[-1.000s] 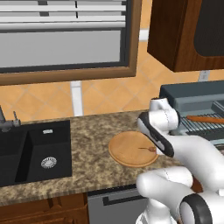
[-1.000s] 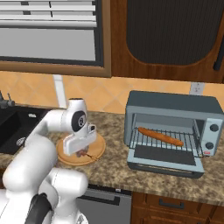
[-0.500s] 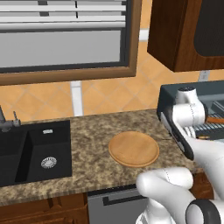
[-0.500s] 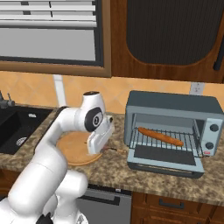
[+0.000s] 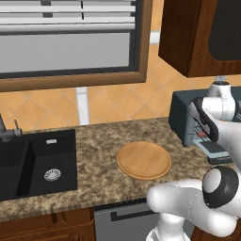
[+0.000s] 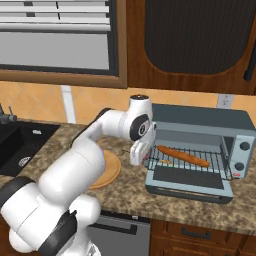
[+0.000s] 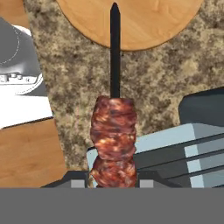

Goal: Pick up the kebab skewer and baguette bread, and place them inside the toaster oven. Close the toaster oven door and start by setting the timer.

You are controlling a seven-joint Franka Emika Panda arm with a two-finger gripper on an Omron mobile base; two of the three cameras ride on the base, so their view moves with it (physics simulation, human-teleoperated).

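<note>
I see the toaster oven (image 6: 200, 145) on the granite counter (image 5: 94, 164), its door (image 6: 187, 181) dropped open, the baguette bread (image 6: 183, 155) lying on the rack. My gripper (image 6: 141, 156) hangs at the oven's left front corner, pinching the kebab skewer (image 7: 113, 131) by its meat, stick pointing toward the round wooden board (image 5: 143, 160).

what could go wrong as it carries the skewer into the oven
1. The kebab skewer is long and sticks far out past the gripper; its tip could catch the toaster oven frame on entry.
2. The baguette bread already lies across the rack, so the skewer might land on it or push it.
3. The toaster oven door hangs open just below the gripper; a low approach could hit it.
</note>
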